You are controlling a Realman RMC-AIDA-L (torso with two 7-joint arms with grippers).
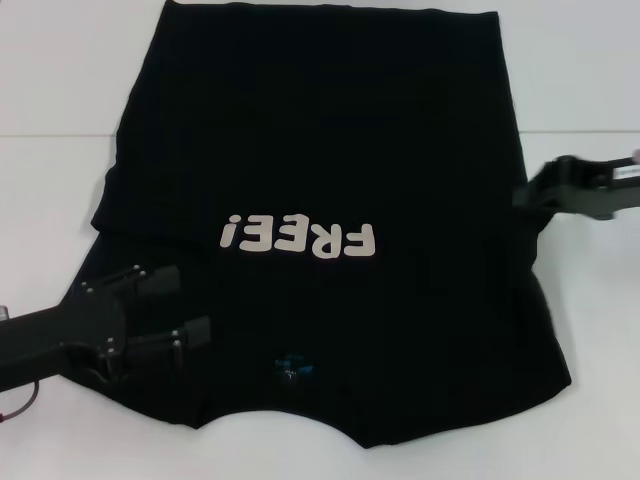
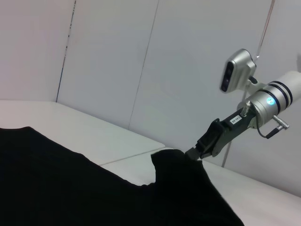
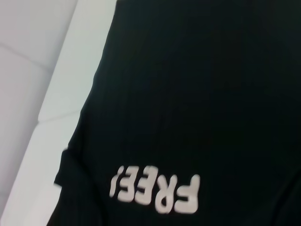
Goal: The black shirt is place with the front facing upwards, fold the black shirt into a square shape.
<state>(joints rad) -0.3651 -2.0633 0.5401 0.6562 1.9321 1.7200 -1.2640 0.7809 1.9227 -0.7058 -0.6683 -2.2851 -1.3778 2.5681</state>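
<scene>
Two arms are over the black shirt (image 1: pixel 320 160), which lies front up on the white table (image 1: pixel 580 60), its collar and small blue neck tag (image 1: pixel 291 366) at the near edge and the white "FREE!" print (image 1: pixel 299 239) reading upside down to me across the middle.

My left gripper (image 1: pixel 190 305) hovers over the near left part of the shirt, beside the collar, with its fingers spread and nothing between them. My right gripper (image 2: pixel 195 153) is at the shirt's right edge, about level with the print. From the left wrist view its fingers are pressed together on a fold of the fabric there, which rises in a small peak off the table; I judge this to be the right sleeve or the side seam, though I cannot tell which.

As for progress, little of the folding looks done. The body of the shirt lies spread wide, far hem away from me. On the left side the edge looks drawn in along a diagonal crease, so that sleeve may already be tucked, but I cannot be sure. On the right, the pinched edge has not yet been carried over the body.

What remains, as I judge it: bring the right side across toward the middle, settle the left side to match, then fold the length in half or thirds to make the square.
</scene>
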